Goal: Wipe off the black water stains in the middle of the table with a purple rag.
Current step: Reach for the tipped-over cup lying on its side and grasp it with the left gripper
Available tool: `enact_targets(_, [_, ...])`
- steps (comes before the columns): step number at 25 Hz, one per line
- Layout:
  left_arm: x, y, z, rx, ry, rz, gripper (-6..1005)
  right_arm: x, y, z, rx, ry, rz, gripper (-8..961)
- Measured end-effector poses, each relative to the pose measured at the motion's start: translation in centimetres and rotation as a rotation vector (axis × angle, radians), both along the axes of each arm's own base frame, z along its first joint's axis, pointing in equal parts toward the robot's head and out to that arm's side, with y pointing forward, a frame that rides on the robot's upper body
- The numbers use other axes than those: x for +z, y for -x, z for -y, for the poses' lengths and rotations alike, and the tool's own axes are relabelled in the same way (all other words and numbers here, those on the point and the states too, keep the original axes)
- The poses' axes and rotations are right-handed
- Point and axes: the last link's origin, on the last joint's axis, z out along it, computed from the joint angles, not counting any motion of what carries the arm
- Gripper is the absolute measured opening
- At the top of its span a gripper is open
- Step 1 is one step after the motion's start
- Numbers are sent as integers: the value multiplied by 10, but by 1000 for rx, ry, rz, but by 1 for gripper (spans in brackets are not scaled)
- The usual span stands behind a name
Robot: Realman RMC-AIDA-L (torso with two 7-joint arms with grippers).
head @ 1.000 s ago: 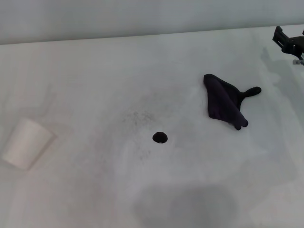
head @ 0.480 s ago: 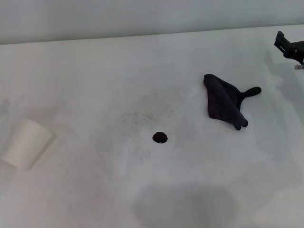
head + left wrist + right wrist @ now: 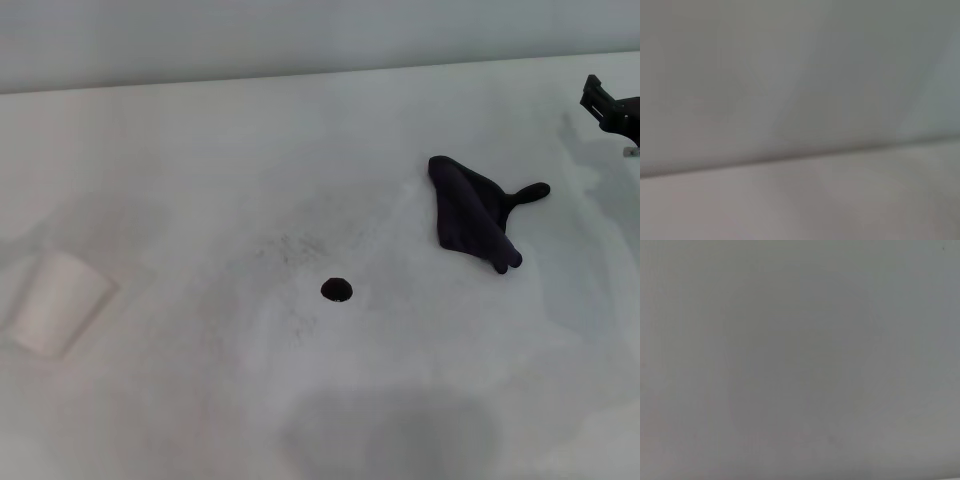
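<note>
purple rag (image 3: 470,218) tail toward right edge

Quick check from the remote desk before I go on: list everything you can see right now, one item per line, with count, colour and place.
table: one, white with faint grey smudges, fills the head view.
black water stains: one small round glossy black blot, near the middle of the table.
purple rag: one, very dark purple, crumpled on the table, farther back than the blot and toward the robot's right, thin tail corner pointing right; apart from the blot.
paper cup: one, white, lying on its side near the table's left edge.
wall: pale grey, behind the table's far edge.
right gripper: one, black, only partly seen at the far right edge, away from the rag; jaws unreadable.
left gripper: not in view.
Wrist views: plain grey surfaces only.
</note>
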Motion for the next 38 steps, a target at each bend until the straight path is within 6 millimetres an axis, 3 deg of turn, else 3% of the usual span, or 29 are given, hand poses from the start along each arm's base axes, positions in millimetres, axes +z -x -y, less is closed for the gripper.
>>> enact_targets(8, [-1,-39,-23,-49,202,-181,891,-6,-1,5,-3,9,-12,858])
enact_targets(15, [-24,-58,-33,-27,364,-366,891,-9,0,7,6,10,-23,858])
enact_targets(22, [-47,-73,-27,-27,403,-538,891,-9,-1,9,4,10,-29,857])
enact_targets(31, [-65,-92,-13,-24,473,-490,891,-10,-2,12,8,3,-38,857])
enact_targets(38, [-70,-88,-7,4,492,-509,891,-9,-2,13,9,-1,-39,858])
